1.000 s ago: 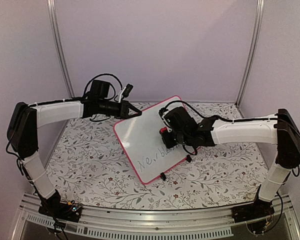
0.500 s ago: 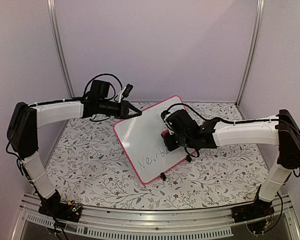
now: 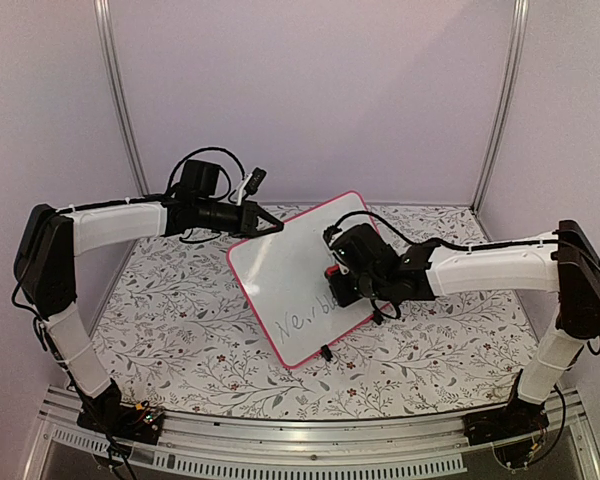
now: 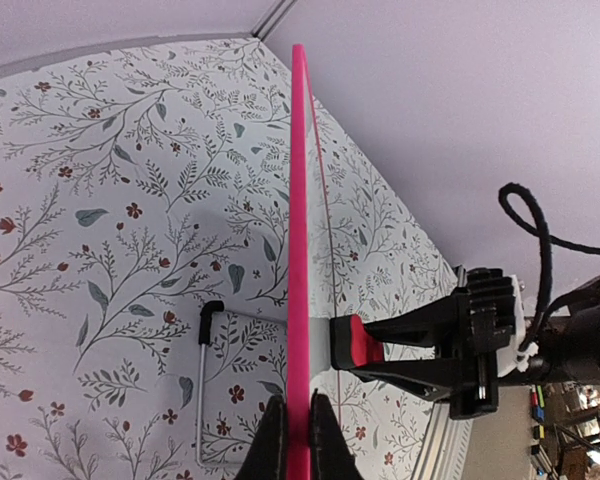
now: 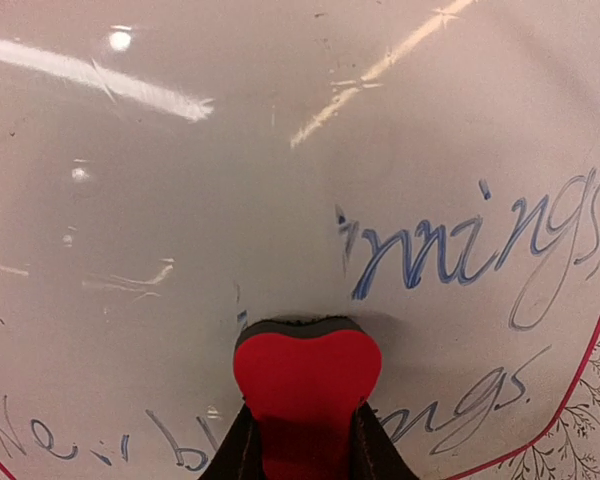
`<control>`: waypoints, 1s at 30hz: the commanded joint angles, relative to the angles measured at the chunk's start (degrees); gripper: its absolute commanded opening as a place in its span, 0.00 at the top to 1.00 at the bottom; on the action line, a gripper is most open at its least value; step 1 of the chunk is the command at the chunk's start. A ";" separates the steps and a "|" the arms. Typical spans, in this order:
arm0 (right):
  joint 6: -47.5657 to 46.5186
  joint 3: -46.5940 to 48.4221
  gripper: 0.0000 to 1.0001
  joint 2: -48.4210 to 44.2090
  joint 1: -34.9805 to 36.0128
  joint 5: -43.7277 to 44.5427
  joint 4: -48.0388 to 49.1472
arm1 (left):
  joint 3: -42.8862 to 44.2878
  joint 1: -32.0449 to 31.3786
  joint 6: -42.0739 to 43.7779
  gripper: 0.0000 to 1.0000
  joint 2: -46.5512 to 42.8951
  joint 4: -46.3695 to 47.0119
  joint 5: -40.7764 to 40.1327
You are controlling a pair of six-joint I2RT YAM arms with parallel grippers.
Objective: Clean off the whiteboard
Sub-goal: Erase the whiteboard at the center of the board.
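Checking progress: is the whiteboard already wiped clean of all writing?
No, blue handwriting shows on the whiteboard on both sides of the red eraser.

Pale lilac walls (image 3: 310,90) with 2 metal posts (image 3: 120,100) enclose a floral tablecloth (image 3: 180,320)

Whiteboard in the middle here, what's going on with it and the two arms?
The left gripper is shut on the pink-red rim of the large white rectangular whiteboard, steadying it tilted up from the floral-patterned table. The right gripper is shut on a small red eraser block and presses it against the board's face. Blue handwriting beside and below the eraser is not yet wiped, so the erasing is unfinished.
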 commanded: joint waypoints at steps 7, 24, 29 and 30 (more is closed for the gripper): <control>1.46 -2.93 1.00 -0.52 0.62 -0.97 -4.85 | -0.05 -1.33 2.45 1.00 -0.15 -0.55 -2.34; -2.51 5.16 1.00 -4.73 0.73 0.90 -4.54 | -0.20 -1.34 2.35 1.00 -0.30 -0.48 -2.69; -4.18 9.39 1.00 -0.81 0.43 1.45 -4.09 | -0.17 -1.28 2.49 1.00 -0.58 -0.60 -2.76; -4.29 9.81 1.00 -0.26 0.26 1.38 -3.75 | -0.20 -1.33 2.43 1.00 -0.66 -0.61 -2.82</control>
